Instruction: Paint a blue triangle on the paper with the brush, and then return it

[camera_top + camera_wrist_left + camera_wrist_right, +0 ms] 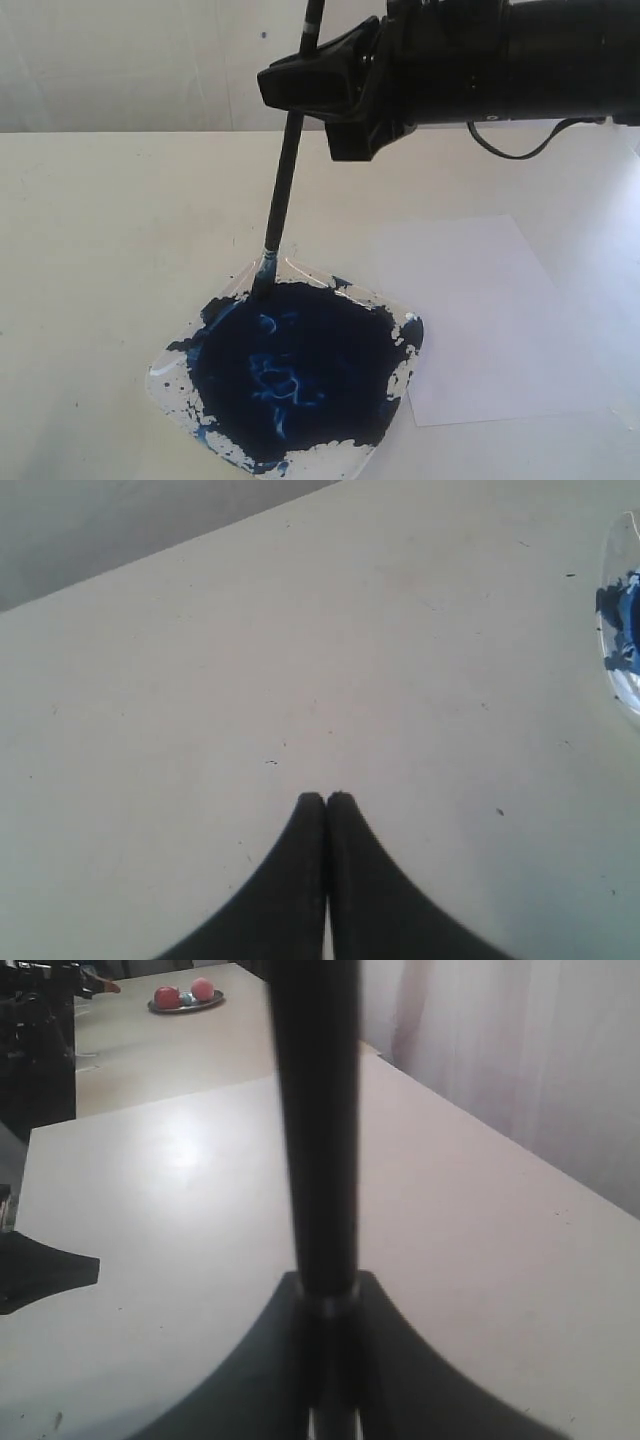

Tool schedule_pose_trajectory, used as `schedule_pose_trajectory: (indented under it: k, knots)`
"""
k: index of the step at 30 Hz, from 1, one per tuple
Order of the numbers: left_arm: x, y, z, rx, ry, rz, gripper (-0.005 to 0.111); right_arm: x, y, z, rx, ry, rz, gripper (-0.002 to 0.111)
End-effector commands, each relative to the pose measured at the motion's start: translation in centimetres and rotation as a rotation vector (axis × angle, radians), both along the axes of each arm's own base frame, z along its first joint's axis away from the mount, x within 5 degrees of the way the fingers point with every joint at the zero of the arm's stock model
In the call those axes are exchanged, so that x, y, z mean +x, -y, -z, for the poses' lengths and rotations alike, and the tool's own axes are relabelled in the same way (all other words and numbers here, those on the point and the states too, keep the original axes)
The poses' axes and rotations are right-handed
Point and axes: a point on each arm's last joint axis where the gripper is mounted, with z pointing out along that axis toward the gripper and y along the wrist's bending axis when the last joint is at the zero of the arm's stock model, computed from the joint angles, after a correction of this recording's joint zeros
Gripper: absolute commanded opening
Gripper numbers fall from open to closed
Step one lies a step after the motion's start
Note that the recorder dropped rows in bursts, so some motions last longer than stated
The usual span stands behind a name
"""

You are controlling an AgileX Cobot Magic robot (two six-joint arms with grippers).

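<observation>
My right gripper (300,95) is shut on the brush (285,170), which stands nearly upright. Its silver ferrule and bristles touch the far edge of the dark-blue paint puddle (290,375) in the clear paint tray (415,330). In the right wrist view the black brush handle (315,1130) rises from between the jaws of my right gripper (327,1295). The paper (480,310) lies blank to the right of the tray; no blue triangle shows on it. My left gripper (326,798) is shut and empty over bare table, out of the exterior view.
The cream table (100,230) stretches left of the tray. The tray's rim (625,610) shows at the edge of the left wrist view. A plate with red and pink balls (185,998) sits on a far table, beside dark equipment (35,1050).
</observation>
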Motion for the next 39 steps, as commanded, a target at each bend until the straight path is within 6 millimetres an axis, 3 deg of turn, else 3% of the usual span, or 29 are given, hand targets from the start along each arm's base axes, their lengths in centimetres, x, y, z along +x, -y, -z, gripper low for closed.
schedule_pose_trajectory:
  k: [1,14,21,25,30,34,37,39]
  knots:
    - [0.0,0.0,0.1,0.027,0.008,0.015,0.000,0.2,0.1,-0.4,0.006,0.007,0.035,0.000]
    - [0.3,-0.1,-1.0,0.050,0.131,0.009,0.000,0.5,0.1,-0.2,0.000,0.009,0.064,0.000]
    - [0.5,-0.2,-2.6,0.003,0.308,-0.022,0.000,0.8,0.2,-0.3,0.003,0.003,0.093,0.000]
    - [0.4,-0.4,-3.8,-0.111,0.432,-0.048,0.000,1.6,0.5,-0.2,0.019,-0.064,0.210,0.000]
    - [-0.1,-0.7,-6.4,-0.166,0.715,-0.068,0.000,3.7,2.1,-0.7,0.086,-0.147,0.459,0.000]
    - [1.2,-0.5,-6.6,-0.233,0.508,-0.070,0.000,4.7,3.8,-2.3,0.121,-0.113,0.446,0.000]
    - [3.0,-0.2,-7.7,-0.405,0.370,-0.093,0.000,5.3,5.4,-3.6,0.122,-0.082,0.405,0.000]
    - [4.5,0.1,-9.0,-0.400,0.320,-0.077,0.000,5.6,6.6,-4.0,0.105,-0.074,0.427,0.000]
